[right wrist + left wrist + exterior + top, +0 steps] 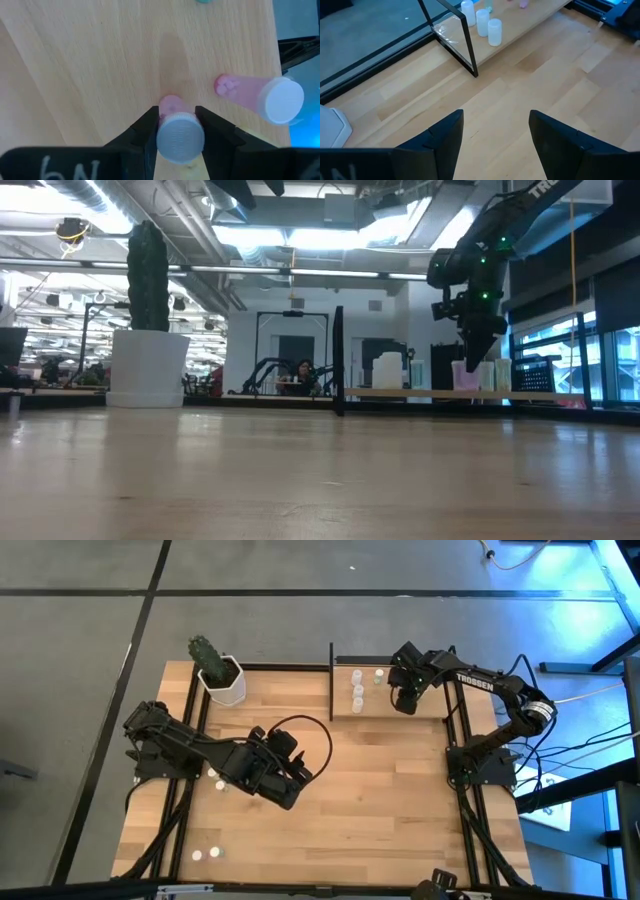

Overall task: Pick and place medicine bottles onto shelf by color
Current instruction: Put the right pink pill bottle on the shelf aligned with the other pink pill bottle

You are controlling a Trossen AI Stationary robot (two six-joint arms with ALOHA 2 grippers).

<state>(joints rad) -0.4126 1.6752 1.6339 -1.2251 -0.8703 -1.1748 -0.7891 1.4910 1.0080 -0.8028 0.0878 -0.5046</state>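
The shelf (420, 710) stands at the table's far right, a light-wood board with black uprights. On it stand three white bottles (358, 692) in a row, a green one (379, 671) and a pink bottle with a white cap (260, 96). My right gripper (179, 131) hangs over the shelf's right part (405, 700), shut on another pink bottle (179, 137). My left gripper (495, 132) is open above the table's middle (292, 790), holding nothing. Several loose bottles (217, 780) stand on the tabletop at the left. My right gripper pinches the pink bottle's top end, at the sides of its white cap (165, 142), between its two fingers (142, 132). The fingers come from above, pointing down. The bottle is upright with its pink base (170, 105) toward the shelf board; whether it rests there I cannot tell.
A white hexagonal pot with a cactus (222, 680) stands at the table's far left. Two more small bottles (206, 854) stand near the front left corner. The shelf's black upright (467, 47) rises between the left gripper and the white bottles (482, 22).
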